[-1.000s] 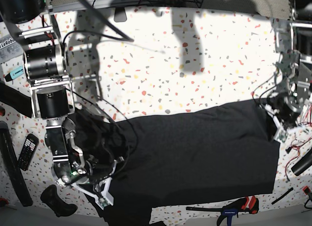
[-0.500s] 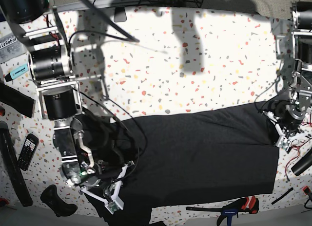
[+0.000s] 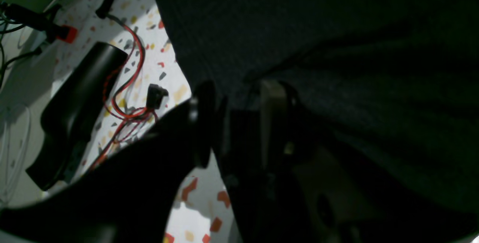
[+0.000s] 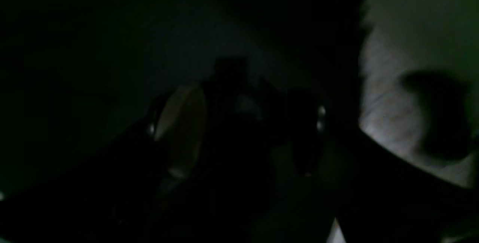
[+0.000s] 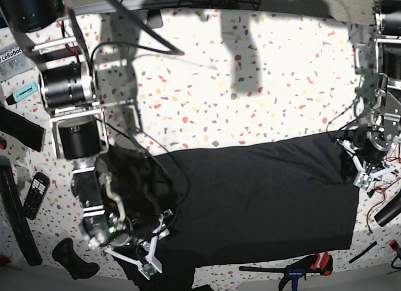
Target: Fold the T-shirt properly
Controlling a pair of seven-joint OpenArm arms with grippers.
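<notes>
**Ana:** On the white speckled terrazzo worktop (image 5: 250, 65), where is the cloth lying?

**Ben:** The large black soft fabric T-shirt (image 5: 263, 197) lies spread on the near half of the worktop, its plain side up. It is mostly flat. On the base view's left end the cloth is bunched up in folds under the right arm.

**Ana:** And the claws?

**Ben:** The right claw (image 5: 153, 244) is well above that bunched end, near the shirt's front corner. Its white fingers stand apart, so it is open. The wrist view is very dark, and I cannot tell if cloth is between them. The left claw (image 5: 369, 172) is at the opposite edge of the shirt, just beside the hem. Its fingers are also apart, open.

**Ana:** Smaller things?

**Ben:** A bar clamp with a red and black handle (image 5: 301, 269) lies near the front edge, just beside the shirt. A black remote control with buttons (image 5: 36, 194) is far on the base view's left. Thin red and black wires (image 3: 127, 86) lie next to the left claw.
</notes>
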